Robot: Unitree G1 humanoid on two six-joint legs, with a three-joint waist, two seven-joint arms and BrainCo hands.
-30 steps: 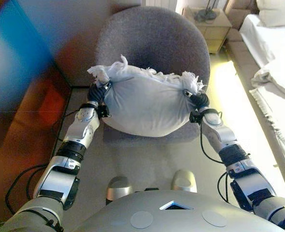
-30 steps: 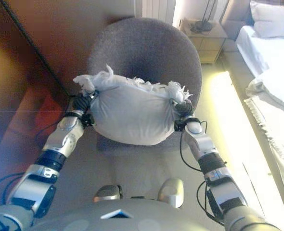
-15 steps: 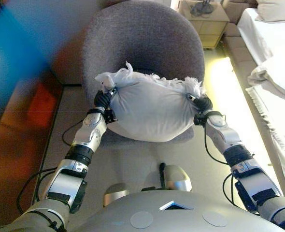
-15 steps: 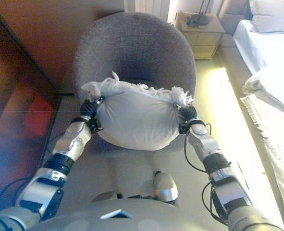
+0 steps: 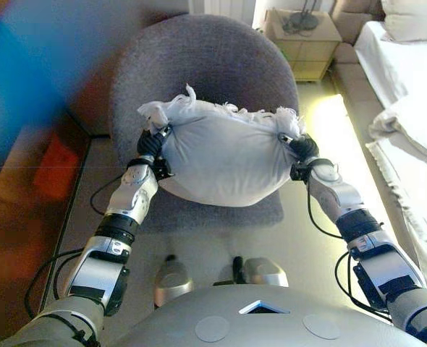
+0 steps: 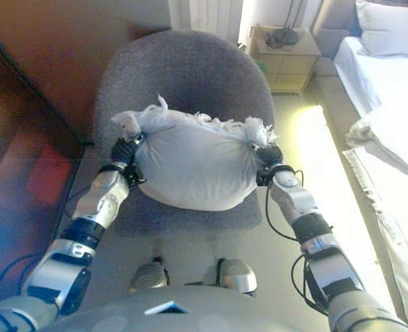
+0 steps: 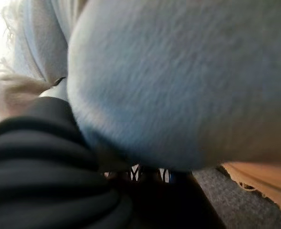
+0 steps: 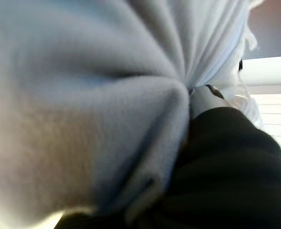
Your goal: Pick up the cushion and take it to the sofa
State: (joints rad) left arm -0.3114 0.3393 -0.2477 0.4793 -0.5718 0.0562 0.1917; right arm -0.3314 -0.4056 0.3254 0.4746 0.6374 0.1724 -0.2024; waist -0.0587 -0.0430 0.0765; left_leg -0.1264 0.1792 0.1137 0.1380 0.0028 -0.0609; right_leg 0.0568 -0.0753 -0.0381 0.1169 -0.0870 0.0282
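A plump white cushion (image 5: pixel 221 163) with fringed corners hangs between my two hands, held above the seat of a round grey sofa chair (image 5: pixel 206 58). My left hand (image 5: pixel 150 143) is shut on the cushion's left corner, its dark cover bunched in the fabric. My right hand (image 5: pixel 302 148) is shut on the right corner. Both wrist views are filled by the cushion cloth (image 7: pixel 178 81) pressed against the dark hand covers (image 8: pixel 221 157). The fingers themselves are buried in the cloth.
A wooden bedside cabinet (image 5: pixel 300 32) stands behind the chair to the right. A white bed (image 5: pixel 409 94) runs along the right side. A brown wall panel (image 5: pixel 25 144) lies to the left.
The camera view has shifted slightly; the chair now sits a little lower and more fully in view. The cushion stays gripped by both hands over the seat.
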